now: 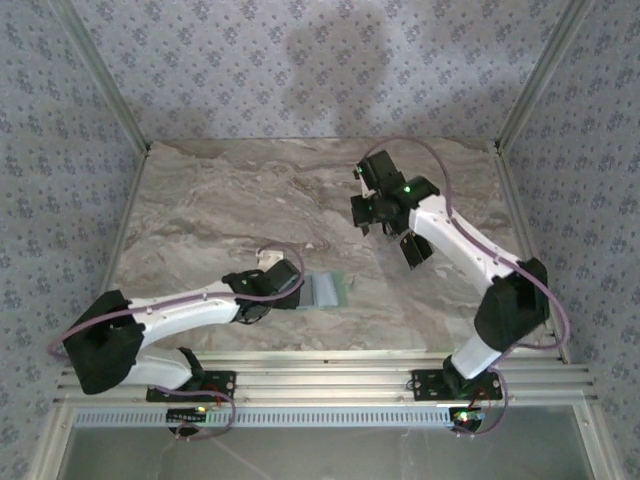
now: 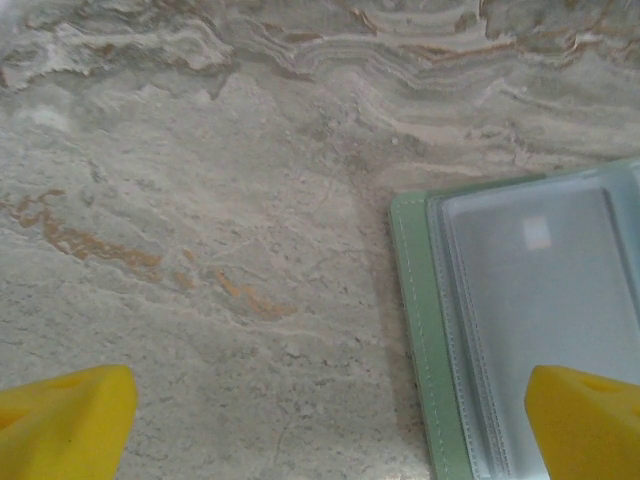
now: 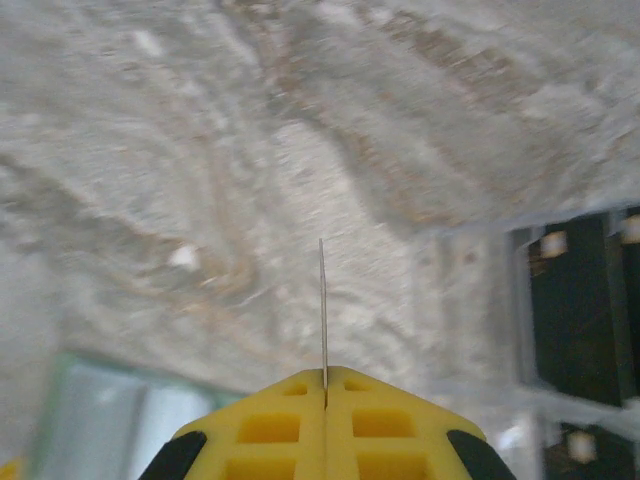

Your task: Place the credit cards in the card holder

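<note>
Right gripper point(image 3: 325, 378) is seen pinched shut on one credit card point(image 3: 322, 300), held edge-on above the marble table point(image 1: 220, 200). More black cards point(image 3: 575, 300) are glimpsed at 3 o'clock of it in the wrist view. Seen from above, the card holder point(image 1: 330, 290) is laid open at 7 o'clock of that gripper. One fingertip point(image 2: 585, 420) of the wide-spread left gripper point(image 2: 325, 430) is positioned over its clear sleeve point(image 2: 540, 300).

We record a left arm point(image 1: 190, 305) and right arm point(image 1: 455, 240): white links, black joint housings, lilac cables point(image 1: 425, 146), green indicator lights point(image 1: 406, 188). Fingertips point(image 3: 270, 428) are yellow plastic with moulded square recesses.
</note>
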Motion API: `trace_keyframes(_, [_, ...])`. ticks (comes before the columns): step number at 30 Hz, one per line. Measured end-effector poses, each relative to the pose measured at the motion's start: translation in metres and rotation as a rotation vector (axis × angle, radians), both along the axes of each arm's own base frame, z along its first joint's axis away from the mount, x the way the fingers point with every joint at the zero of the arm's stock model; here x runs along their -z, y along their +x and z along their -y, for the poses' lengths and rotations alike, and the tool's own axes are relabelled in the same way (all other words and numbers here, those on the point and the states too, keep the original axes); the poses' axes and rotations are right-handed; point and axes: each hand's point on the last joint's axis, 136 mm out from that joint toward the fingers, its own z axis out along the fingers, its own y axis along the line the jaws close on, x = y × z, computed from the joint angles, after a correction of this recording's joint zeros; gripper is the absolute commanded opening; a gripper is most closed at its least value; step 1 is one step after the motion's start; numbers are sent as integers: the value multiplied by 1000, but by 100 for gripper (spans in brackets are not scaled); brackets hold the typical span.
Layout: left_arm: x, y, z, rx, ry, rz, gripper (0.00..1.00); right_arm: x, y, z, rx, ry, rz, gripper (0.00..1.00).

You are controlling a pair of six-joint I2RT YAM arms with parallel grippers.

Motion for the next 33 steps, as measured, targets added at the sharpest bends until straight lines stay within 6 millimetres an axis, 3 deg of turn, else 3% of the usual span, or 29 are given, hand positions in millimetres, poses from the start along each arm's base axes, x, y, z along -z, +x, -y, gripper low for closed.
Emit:
trace_keyframes(3, [7, 1, 2, 2, 22, -18, 100, 13, -29, -12, -20, 116, -36, 0])
trace_keyframes(7, [12, 2, 5, 3, 36, -26, 100, 48, -66, -18, -17, 214, -129, 0])
trace_keyframes(12, [14, 4, 3, -12, 47, -21, 100, 68, -92, -28, -4, 329, -184, 0])
trace_keyframes(24, [23, 2, -6, -55, 75, -27, 100, 74, -97, -66, -21, 521, -208, 0])
trace_keyframes(33, [31, -4, -15, -74, 95, -39, 100, 98, -96, -89, -33, 540, -256, 0])
